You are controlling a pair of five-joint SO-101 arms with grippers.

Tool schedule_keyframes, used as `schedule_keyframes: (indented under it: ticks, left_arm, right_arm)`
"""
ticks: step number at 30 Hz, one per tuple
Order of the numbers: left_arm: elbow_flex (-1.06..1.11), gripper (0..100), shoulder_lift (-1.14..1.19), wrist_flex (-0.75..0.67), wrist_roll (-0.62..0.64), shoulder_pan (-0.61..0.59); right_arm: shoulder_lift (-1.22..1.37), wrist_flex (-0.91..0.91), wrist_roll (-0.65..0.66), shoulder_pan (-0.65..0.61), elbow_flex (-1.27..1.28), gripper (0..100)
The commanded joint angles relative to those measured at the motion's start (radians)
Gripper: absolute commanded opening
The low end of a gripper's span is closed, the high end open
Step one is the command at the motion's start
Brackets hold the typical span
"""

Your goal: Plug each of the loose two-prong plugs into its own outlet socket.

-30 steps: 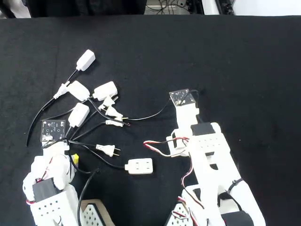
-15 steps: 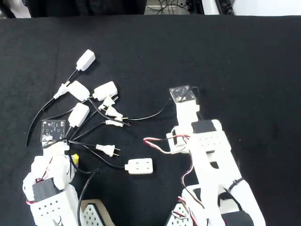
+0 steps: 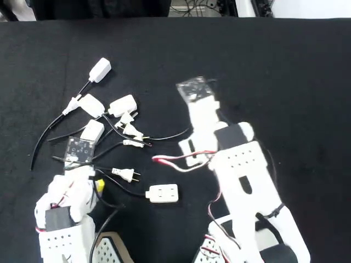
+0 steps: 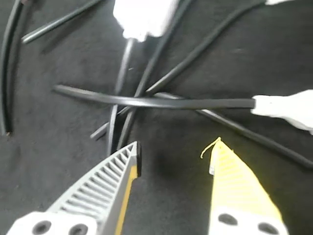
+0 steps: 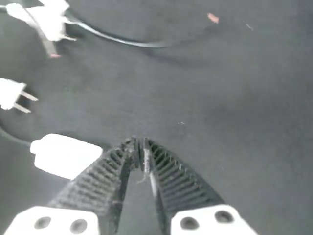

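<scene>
On the desk (image 3: 285, 66), one loose plug (image 3: 125, 174) lies at four o'clock from our wide-spread left claw (image 4: 177, 145), its prongs pointing to three. Our right claw (image 5: 141, 147), squeezed closed and empty, is farther off.

Left arm (image 3: 66, 241): a white shell is being worn, pierced with rows of small holes; a black servo block (image 3: 55, 218) is being carried mid-body.
Left end effector (image 4: 177, 145): one pale grey ribbed finger (image 4: 105, 181) is being edged in yellow and black; the other finger (image 4: 234, 181) is being shown in solid yellow.
Right arm (image 3: 244, 175): white plates are being crossed by red, white and black wires (image 3: 178, 163).
Right end effector (image 5: 140, 143): black ribbed fingers (image 5: 98, 181) are being seated on white bases with screw holes.
</scene>
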Motion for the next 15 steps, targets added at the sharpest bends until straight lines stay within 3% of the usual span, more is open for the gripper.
schedule_keyframes:
  ticks: [1, 7, 11, 15]
  left_arm:
    - [0.018, 24, -0.003, 0.002, 0.006, 0.053]
    - [0.018, 24, -0.003, 0.002, 0.006, 0.073]
    - [0.018, 24, -0.003, 0.002, 0.005, 0.07]
    - [0.018, 24, -0.003, 0.002, 0.003, 0.067]
  right_arm:
    - [0.002, 0.006, -0.009, -0.066, -0.079, 1.2]
    - [0.004, -0.051, -0.014, -0.069, -0.122, 1.2]
    - [0.042, -0.149, -0.147, -0.071, -0.111, 1.4]
    - [0.191, -0.21, -0.157, -0.098, -0.117, 1.3]
